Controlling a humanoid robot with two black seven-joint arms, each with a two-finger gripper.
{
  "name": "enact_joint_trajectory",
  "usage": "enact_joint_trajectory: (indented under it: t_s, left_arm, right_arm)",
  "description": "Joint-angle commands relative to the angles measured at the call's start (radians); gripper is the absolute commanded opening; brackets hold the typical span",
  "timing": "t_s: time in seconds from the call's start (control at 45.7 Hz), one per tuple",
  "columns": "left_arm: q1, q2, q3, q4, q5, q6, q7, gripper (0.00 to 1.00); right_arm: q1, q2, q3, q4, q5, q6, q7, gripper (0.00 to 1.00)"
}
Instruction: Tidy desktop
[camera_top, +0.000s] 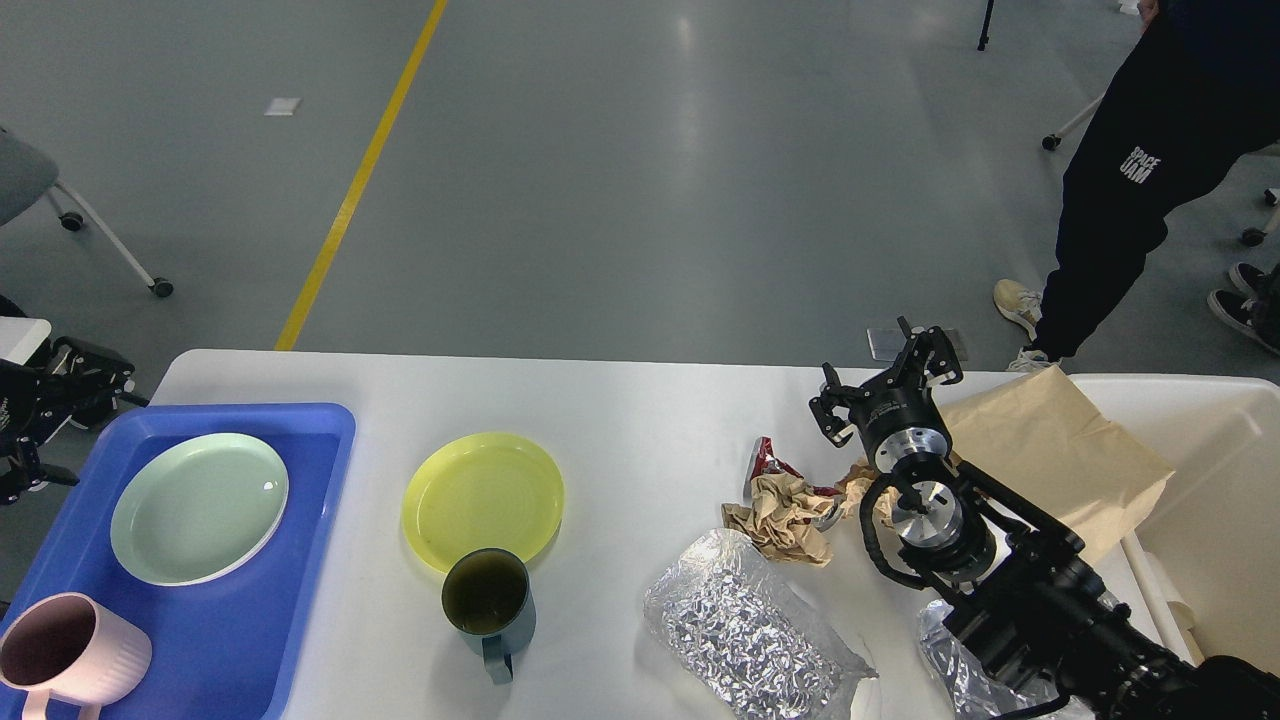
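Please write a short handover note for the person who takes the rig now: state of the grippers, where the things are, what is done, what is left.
Right gripper: open, holds nothing, raised over the desktop beside the paper bag.
Left gripper: at the far left edge, off the desktop; cannot tell if open.
Done: green plate and pink cup are in the blue tray.
Left on the desktop: yellow plate, dark mug, crumpled paper, red wrapper, two foil bags. The paper bag leans half over the cream bin.
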Motion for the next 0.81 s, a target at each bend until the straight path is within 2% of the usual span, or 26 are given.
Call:
enact_joint_trajectory:
  t_s: [0.0,0.131,0.307,0.482,0.635,0.788]
  left_arm:
    - [-0.113,-0.113,0.305,-0.015,0.002,-0.032,0.0,0.97]
    - [-0.191,-0.24,0.506,-0.057,0.002,-0.032,0.003,0.97]
    - [-0.291,-0.333,0.592,-0.137,0.003,-0.032,0.006,0.97]
    - [-0.363,-0.44,0.578,-0.269,0.0,-0.032,-0.008,0.97]
    - [-0.402,-0.587,0.555,-0.349,0.002,-0.032,-0.004,0.97]
    - [-0.452,-0.673,0.519,-0.467,0.002,-0.032,0.006,0.97]
  right_arm:
    - [0.0,0.0,0.0,0.0,0.0,0.0,0.0,1.0]
    - [0.0,0.0,0.0,0.0,0.0,0.0,0.0,1.0]
    - [0.0,0.0,0.0,0.0,0.0,0.0,0.0,1.0]
    - [0.0,0.0,0.0,0.0,0.0,0.0,0.0,1.0]
    - [0.0,0.0,0.0,0.0,0.0,0.0,0.0,1.0]
    - [0.0,0.0,0.0,0.0,0.0,0.0,0.0,1.0]
